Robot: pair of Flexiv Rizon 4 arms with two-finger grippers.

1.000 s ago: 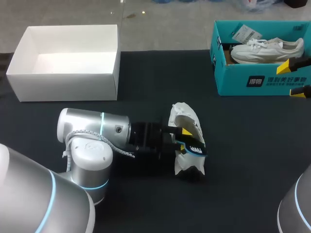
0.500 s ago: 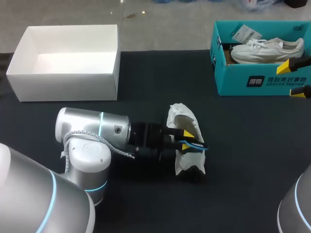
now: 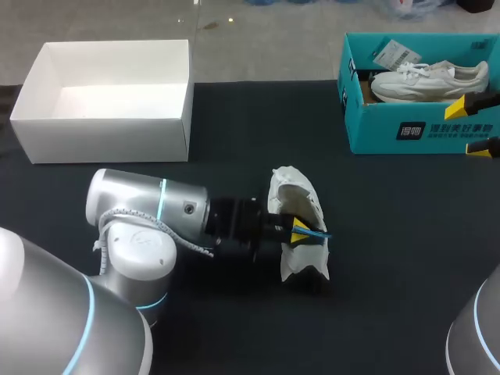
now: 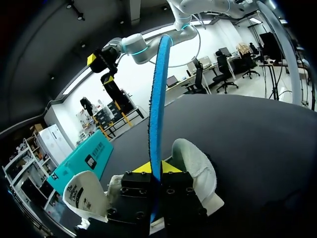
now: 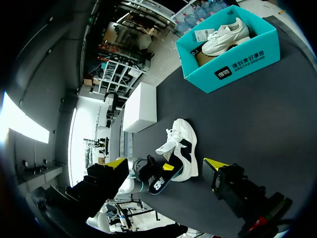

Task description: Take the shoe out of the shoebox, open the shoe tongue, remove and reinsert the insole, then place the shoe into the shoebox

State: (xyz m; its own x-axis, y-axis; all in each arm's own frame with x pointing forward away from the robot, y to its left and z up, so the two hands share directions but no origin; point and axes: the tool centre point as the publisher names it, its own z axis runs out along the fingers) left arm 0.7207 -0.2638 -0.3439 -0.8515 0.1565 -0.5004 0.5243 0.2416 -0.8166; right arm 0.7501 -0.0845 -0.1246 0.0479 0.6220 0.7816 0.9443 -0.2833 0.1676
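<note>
A white shoe (image 3: 297, 205) with black patches (image 5: 182, 150) lies on the dark table just right of its middle. My left gripper (image 3: 300, 231) comes in from the left at the shoe's opening, shut on the blue insole (image 3: 314, 233). In the left wrist view the insole (image 4: 158, 94) stands up edge-on from between the yellow fingertips (image 4: 144, 168), with the shoe (image 4: 196, 166) under them. My right gripper (image 3: 476, 126) hangs open at the right edge, in front of the teal shoebox (image 3: 437, 131). It (image 5: 166, 164) is well clear of the shoe.
A second white shoe (image 3: 428, 80) lies inside the teal shoebox (image 5: 243, 55). A white box (image 3: 105, 125) with nothing in it stands at the back left. My left arm (image 3: 148, 215) lies low across the table's left front.
My left gripper's fingers have come together on the blue insole. The left arm has drawn back slightly to the left. The right arm has not moved.
</note>
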